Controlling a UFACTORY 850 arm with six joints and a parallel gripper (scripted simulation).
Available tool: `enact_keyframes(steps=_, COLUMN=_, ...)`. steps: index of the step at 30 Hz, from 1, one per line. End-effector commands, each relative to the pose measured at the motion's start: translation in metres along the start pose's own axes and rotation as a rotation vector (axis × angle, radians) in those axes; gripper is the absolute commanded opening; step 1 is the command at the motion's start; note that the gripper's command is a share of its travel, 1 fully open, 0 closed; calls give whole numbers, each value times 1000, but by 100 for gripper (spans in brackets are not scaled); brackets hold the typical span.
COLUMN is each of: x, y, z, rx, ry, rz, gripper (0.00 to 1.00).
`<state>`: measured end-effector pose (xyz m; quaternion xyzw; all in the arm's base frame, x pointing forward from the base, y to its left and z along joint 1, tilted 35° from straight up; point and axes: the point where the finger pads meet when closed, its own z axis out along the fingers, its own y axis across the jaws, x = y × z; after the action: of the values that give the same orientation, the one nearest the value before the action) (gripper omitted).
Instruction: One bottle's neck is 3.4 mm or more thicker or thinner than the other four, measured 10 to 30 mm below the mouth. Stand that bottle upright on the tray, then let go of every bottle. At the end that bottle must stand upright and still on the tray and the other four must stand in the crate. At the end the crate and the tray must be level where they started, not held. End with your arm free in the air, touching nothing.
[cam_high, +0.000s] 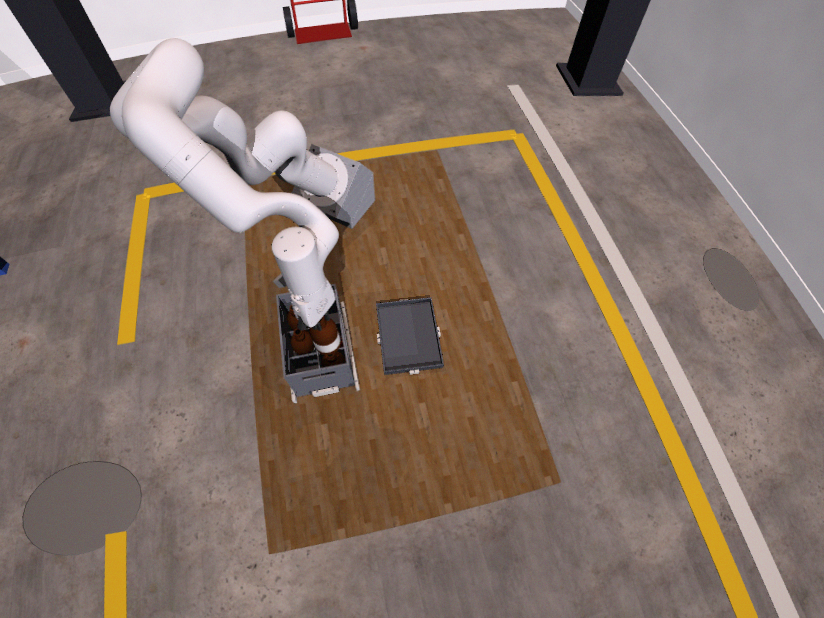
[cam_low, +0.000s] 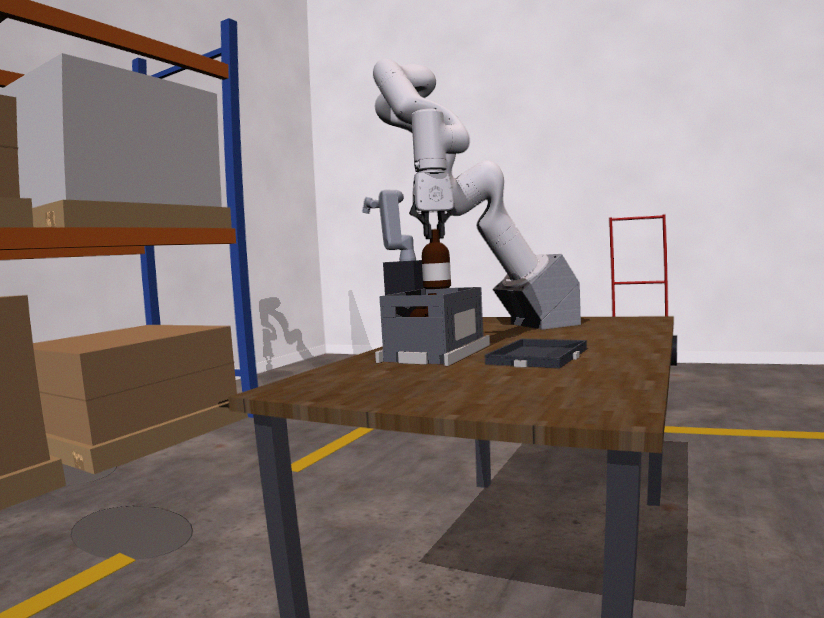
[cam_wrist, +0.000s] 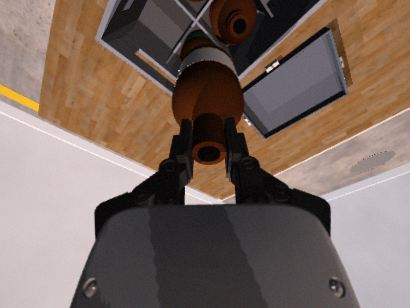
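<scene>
My gripper (cam_high: 311, 323) (cam_low: 434, 229) (cam_wrist: 208, 131) is shut on the neck of a brown bottle (cam_high: 326, 334) (cam_low: 435, 256) (cam_wrist: 207, 92) with a white label. The bottle hangs about upright above the grey crate (cam_high: 319, 382) (cam_low: 412, 340) (cam_wrist: 120, 36), its base near or just over rim height in the exterior view. Inside the crate stand more brown bottles; one (cam_high: 302, 341) is left of the held bottle, one (cam_high: 292, 319) is behind it, and one (cam_high: 330, 357) is partly hidden under it. The dark tray (cam_high: 408, 335) (cam_low: 535, 348) (cam_wrist: 300, 95) holds no bottle.
The crate and tray rest side by side on the wooden table (cam_high: 412, 432) (cam_low: 465, 392) (cam_wrist: 75, 75), with a gap between them. White pieces line the feet of both. The arm's grey base (cam_high: 352, 192) (cam_low: 555, 292) stands at the back of the table.
</scene>
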<state>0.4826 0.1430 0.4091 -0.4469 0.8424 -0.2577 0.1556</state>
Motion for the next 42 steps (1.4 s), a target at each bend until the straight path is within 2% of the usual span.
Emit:
enact_keyframes(steps=1, x=-5, y=7, z=-1, rx=1, ry=-1, rz=1, gripper=0)
enact_keyframes(steps=42, x=-50, y=80, z=-1, rx=1, ry=-1, rz=1, gripper=0)
